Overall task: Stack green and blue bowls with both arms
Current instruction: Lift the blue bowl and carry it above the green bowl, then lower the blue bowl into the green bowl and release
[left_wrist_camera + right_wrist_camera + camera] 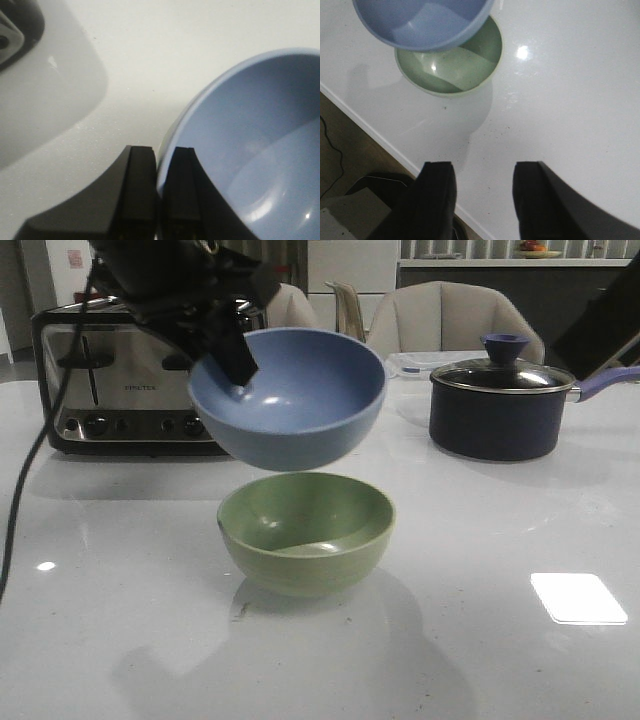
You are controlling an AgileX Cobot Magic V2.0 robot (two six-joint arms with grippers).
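The dusty blue bowl [290, 397] hangs in the air, tilted, directly above the pale green bowl [306, 530], which sits on the white table. My left gripper [236, 372] is shut on the blue bowl's left rim; in the left wrist view the gripper [161, 155] pinches the rim of the blue bowl [250, 150]. My right gripper [482, 172] is open and empty, held above the table away from both bowls; that view shows the blue bowl [425, 22] over the green bowl [455, 67]. Only part of the right arm [600, 325] shows in the front view.
A black-and-chrome toaster [110, 380] stands at the back left. A dark saucepan [500, 405] with a purple handle and lid knob stands at the back right. Chairs stand behind the table. The table edge [375, 132] and floor show in the right wrist view.
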